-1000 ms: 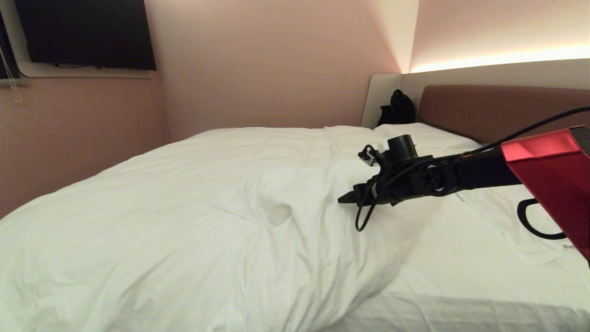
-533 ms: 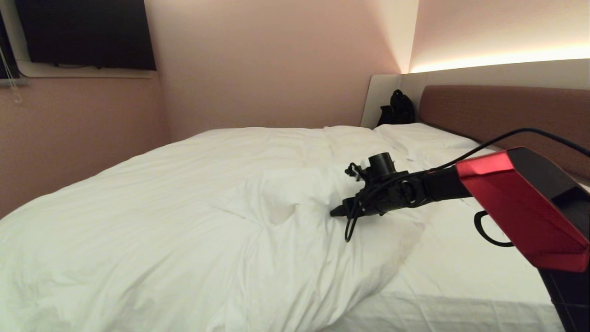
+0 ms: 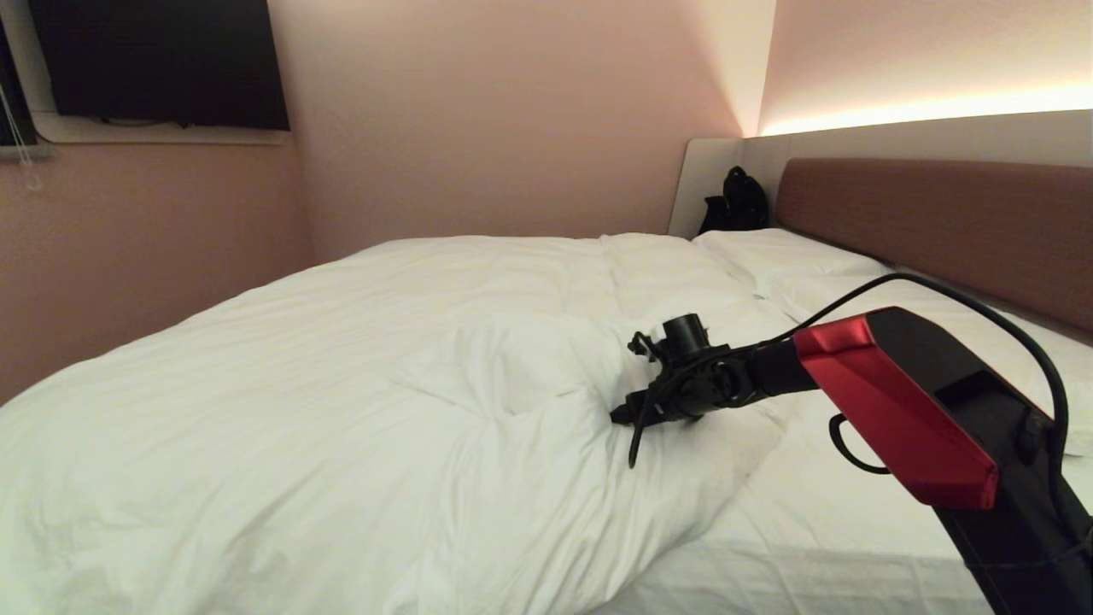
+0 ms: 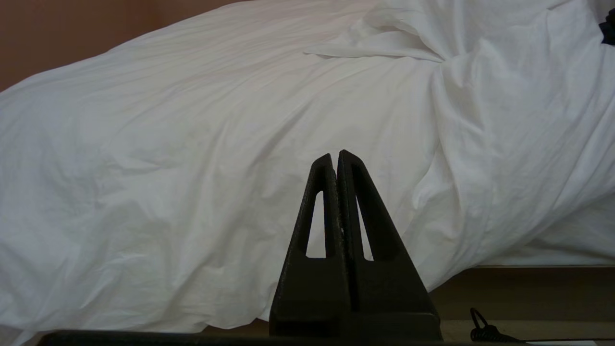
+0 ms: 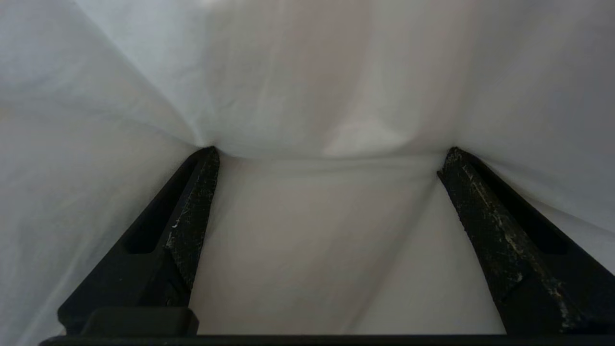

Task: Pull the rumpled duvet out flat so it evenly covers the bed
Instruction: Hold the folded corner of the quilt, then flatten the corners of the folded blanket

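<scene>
The white duvet [image 3: 341,384] lies over most of the bed, rumpled into a thick turned-back fold [image 3: 529,359] near the middle, with bare fitted sheet [image 3: 854,530] to its right. My right gripper [image 3: 619,416] reaches in from the right and rests low against that fold. In the right wrist view the right gripper [image 5: 329,153] is open wide, both fingertips [image 5: 207,158] pressed into duvet [image 5: 307,72] cloth, which fills the gap between them. My left gripper [image 4: 335,154] is shut and empty, parked low beside the bed, facing the duvet's [image 4: 192,144] hanging side.
The brownish-red headboard [image 3: 939,213] and white pillows [image 3: 786,252] are at the far right. A black bag [image 3: 736,201] sits in the back corner. A dark screen [image 3: 162,64] hangs on the pink wall at the left. The bed base [image 4: 528,288] shows under the duvet's edge.
My right arm has dropped lower and swung slightly left and nearer. Its gripper has sunk from above the duvet onto the fold. The left arm is still.
</scene>
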Motion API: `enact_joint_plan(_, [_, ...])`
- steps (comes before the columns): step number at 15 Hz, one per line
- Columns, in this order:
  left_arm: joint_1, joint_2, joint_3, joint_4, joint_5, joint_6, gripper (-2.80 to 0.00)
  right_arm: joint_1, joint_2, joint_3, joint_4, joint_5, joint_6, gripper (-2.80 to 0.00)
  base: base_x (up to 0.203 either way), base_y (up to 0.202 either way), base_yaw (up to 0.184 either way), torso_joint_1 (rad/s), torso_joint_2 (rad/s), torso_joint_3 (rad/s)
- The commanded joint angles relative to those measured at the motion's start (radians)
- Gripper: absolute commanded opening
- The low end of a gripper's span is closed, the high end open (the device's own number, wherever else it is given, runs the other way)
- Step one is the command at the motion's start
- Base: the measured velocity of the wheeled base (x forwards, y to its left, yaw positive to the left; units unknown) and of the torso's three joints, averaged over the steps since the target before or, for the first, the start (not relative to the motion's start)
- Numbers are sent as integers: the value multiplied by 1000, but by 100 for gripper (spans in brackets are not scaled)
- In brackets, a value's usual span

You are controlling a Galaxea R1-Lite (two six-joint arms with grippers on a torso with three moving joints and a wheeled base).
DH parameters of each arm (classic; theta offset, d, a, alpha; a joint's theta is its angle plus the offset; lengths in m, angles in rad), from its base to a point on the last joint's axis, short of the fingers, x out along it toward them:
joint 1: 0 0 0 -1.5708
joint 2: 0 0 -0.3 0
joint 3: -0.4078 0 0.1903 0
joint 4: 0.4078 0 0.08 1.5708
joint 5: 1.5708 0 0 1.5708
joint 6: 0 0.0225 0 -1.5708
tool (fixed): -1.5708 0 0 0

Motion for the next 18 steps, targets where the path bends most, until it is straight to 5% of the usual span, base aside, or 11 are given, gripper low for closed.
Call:
enact_joint_plan(1, [0,0,0,1,0,1,-280,0,18,-3,3,-1,-3,0,0,0,0,0,0,0])
enact_joint_plan(6, [0,0,0,1,0,1,-280,-6,21,-3,3,-2,-16,0,0,0,0,0,0,0])
enact_joint_plan(7, [0,0,0,1,0,1,-280,-9,22,-3,3,-2,-21,-280,0,0,0,0,0,0])
enact_joint_plan(18, [0,0,0,1,0,1,-280,-10,-25,5,3,-1,-12,-280,0,0,0,0,0,0])
